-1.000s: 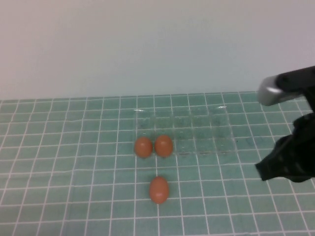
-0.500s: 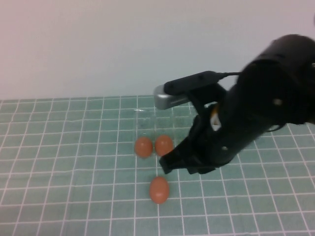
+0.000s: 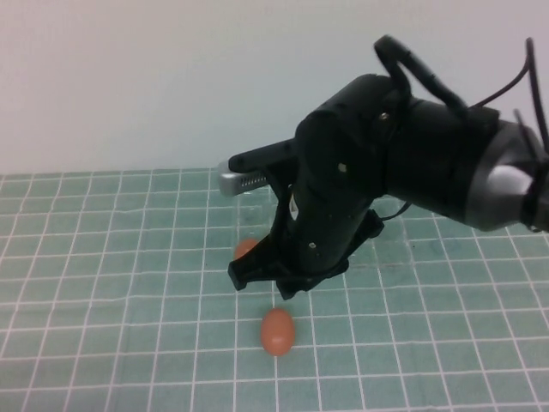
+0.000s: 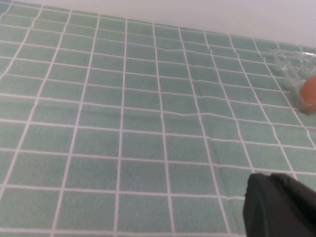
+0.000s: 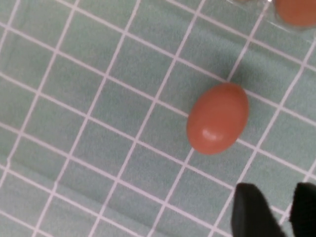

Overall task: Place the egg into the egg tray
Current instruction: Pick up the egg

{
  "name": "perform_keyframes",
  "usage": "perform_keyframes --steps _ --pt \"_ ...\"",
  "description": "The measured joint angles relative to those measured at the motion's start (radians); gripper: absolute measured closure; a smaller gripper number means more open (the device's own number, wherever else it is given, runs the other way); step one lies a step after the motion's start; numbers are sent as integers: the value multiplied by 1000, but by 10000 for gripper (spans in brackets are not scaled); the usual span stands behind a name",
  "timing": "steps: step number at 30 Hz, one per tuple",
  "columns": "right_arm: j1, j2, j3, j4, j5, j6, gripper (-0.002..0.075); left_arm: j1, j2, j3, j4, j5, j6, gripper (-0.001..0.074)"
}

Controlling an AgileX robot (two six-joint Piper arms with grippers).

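A loose orange-brown egg (image 3: 277, 331) lies on the green tiled mat in front of the egg tray; it also shows in the right wrist view (image 5: 217, 118). The clear egg tray (image 3: 396, 242) is mostly hidden behind my right arm. One egg (image 3: 246, 249) in its front-left cup peeks out, and a second tray egg is hidden. My right gripper (image 3: 287, 287) hangs well above and behind the loose egg, open and empty, with both fingertips (image 5: 252, 212) apart. My left gripper (image 4: 281, 202) shows only as a dark shape low over the mat, far from the tray (image 4: 291, 64) and its egg (image 4: 308, 94).
The green grid mat (image 3: 111, 283) runs to a plain white wall at the back. The bulky right arm (image 3: 386, 172) spans the space above the tray. An egg in a tray corner (image 5: 296, 10) shows at the edge of the right wrist view.
My right arm has swung in from the right edge to over the tray and the loose egg, hiding most of the tray and one tray egg. The eggs have not moved.
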Motion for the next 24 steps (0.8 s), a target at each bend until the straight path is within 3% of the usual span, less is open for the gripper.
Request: perform_keyframes --steps 5,8,24 --pt "0 45 -2 0 4 27 371 0 0 0 0 0 0 736" --pt "0 74 -2 2 -2 53 298 0 0 0 0 0 0 736" --pt "0 210 -37 32 -70 127 268 0 0 0 0 0 0 736"
